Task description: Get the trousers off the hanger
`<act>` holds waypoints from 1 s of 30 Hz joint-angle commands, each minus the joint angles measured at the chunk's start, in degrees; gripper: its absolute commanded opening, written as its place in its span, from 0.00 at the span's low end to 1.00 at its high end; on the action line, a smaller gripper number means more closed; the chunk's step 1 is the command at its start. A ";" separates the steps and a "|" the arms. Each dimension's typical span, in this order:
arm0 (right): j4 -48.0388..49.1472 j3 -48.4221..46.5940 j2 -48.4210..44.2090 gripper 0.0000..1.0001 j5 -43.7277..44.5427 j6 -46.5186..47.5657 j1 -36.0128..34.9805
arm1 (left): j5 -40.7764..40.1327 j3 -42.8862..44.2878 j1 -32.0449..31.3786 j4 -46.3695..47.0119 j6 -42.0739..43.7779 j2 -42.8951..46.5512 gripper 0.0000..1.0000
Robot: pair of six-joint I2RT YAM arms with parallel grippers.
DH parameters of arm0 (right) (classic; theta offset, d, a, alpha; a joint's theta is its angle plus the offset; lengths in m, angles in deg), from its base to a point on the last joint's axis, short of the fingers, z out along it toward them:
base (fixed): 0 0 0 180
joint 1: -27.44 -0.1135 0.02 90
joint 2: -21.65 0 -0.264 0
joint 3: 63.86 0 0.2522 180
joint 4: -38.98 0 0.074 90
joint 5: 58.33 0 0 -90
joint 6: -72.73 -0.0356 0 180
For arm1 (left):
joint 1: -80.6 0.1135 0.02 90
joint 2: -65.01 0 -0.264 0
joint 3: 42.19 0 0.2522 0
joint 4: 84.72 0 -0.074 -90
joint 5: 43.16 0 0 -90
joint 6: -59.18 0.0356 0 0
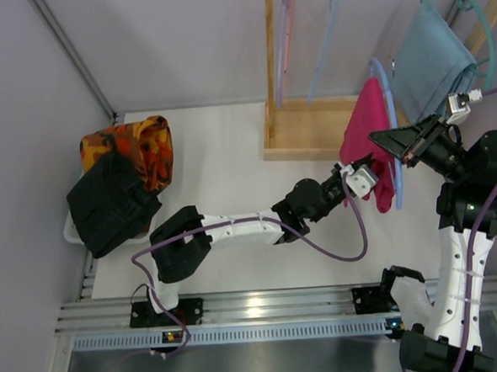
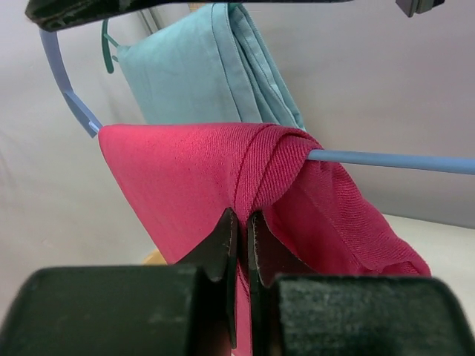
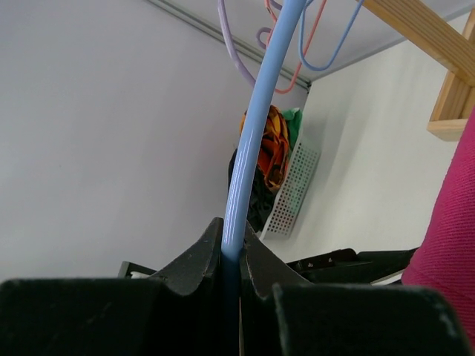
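The pink trousers [image 1: 369, 141] hang folded over the bar of a blue hanger [image 1: 391, 135] at the right of the top view. My left gripper [image 1: 355, 182] is shut on the trousers' lower fold; the left wrist view shows the pink cloth [image 2: 185, 178] pinched between the jaws, with the blue hanger bar [image 2: 393, 160] running to the right. My right gripper [image 1: 405, 149] is shut on the blue hanger, and the right wrist view shows the blue rod [image 3: 256, 126] clamped between its jaws, with pink cloth [image 3: 449, 245] at the right edge.
A teal garment [image 1: 431, 61] hangs on a green hanger behind the pink trousers. A wooden rack [image 1: 308, 127] holds empty hangers [image 1: 324, 38]. A white basket [image 1: 76, 230] at the left holds black and orange clothes [image 1: 122, 181].
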 commanded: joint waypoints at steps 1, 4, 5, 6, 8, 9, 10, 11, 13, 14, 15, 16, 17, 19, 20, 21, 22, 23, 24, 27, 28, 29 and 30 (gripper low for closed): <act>7.23 -0.70 -0.92 0.00 -1.34 1.32 -0.79 | -1.12 2.46 2.15 2.36 -1.43 3.92 0.00; 9.31 1.23 1.10 0.00 -1.16 -0.87 0.09 | -2.18 1.67 2.67 -1.32 -3.80 8.12 0.00; 11.42 2.72 1.54 0.00 -1.34 -2.01 0.87 | -2.18 0.79 3.11 -2.30 -4.51 9.54 0.00; 13.70 3.25 2.50 0.00 -1.42 -3.15 1.32 | -2.01 0.44 3.37 -3.00 -4.95 11.03 0.00; 16.87 3.78 3.74 0.00 -1.34 -4.39 2.11 | -1.83 0.17 3.64 -5.11 -5.74 14.71 0.00; 17.41 3.70 4.79 0.00 -1.16 -4.57 2.37 | -1.74 0.43 3.64 -5.82 -6.01 15.69 0.00; 17.76 3.70 5.41 0.00 -0.81 -4.57 2.55 | -1.31 0.61 3.64 -6.34 -6.44 16.57 0.00; 18.38 3.87 6.02 0.00 -0.64 -4.48 3.07 | -1.21 1.04 3.64 -7.74 -6.80 18.32 0.00; 18.56 4.22 7.17 0.00 0.15 -4.13 3.34 | -1.30 2.45 3.64 -8.98 -8.03 19.65 0.00; 18.65 4.84 7.52 0.00 0.24 -3.96 3.69 | -1.21 3.06 3.73 -10.20 -8.64 20.27 0.00; 18.65 5.28 8.13 0.00 0.42 -3.69 3.78 | -1.21 3.50 3.73 -10.48 -8.99 21.32 0.00; 18.56 5.72 8.31 0.00 0.77 -3.34 3.96 | -1.04 4.47 3.73 -10.48 -9.17 21.76 0.00; 18.21 6.76 8.57 0.00 0.95 -3.08 4.31 | -1.21 5.09 3.82 -10.57 -9.35 22.12 0.00; 14.27 7.65 9.37 0.00 1.47 0.42 4.75 | -1.65 8.15 3.82 -11.09 -9.52 22.38 0.00; 12.34 8.26 9.54 0.00 2.35 2.18 4.92 | -1.74 9.12 3.82 -11.27 -9.52 22.30 0.00; 8.75 8.62 9.72 0.00 2.88 5.33 5.10 | -1.83 10.27 3.82 -11.36 -9.70 22.30 0.00; 8.02 9.06 9.89 0.00 3.14 6.41 5.36 | -1.83 11.15 3.82 -11.62 -9.79 22.30 0.00; 7.32 9.84 9.98 0.00 3.84 7.46 5.54 | -1.83 13.24 3.82 -12.06 -10.14 22.30 0.00; 6.44 10.11 10.24 0.00 4.20 9.65 5.80 | -1.74 14.22 3.82 -12.41 -10.66 22.21 0.00; 5.02 11.08 11.21 0.00 4.64 12.73 7.12 | -0.69 16.51 3.73 -13.38 -11.55 22.64 0.00; 4.33 11.34 11.56 0.00 4.64 13.79 7.47 | -0.86 17.04 3.73 -13.38 -11.46 22.65 0.00; 3.28 11.43 11.83 0.00 4.73 15.19 8.43 | -1.12 17.48 3.73 -13.29 -11.28 22.65 0.00; 2.48 11.43 12.61 0.00 4.81 18.08 9.05 | -1.73 18.53 3.73 -13.29 -10.50 22.73 0.00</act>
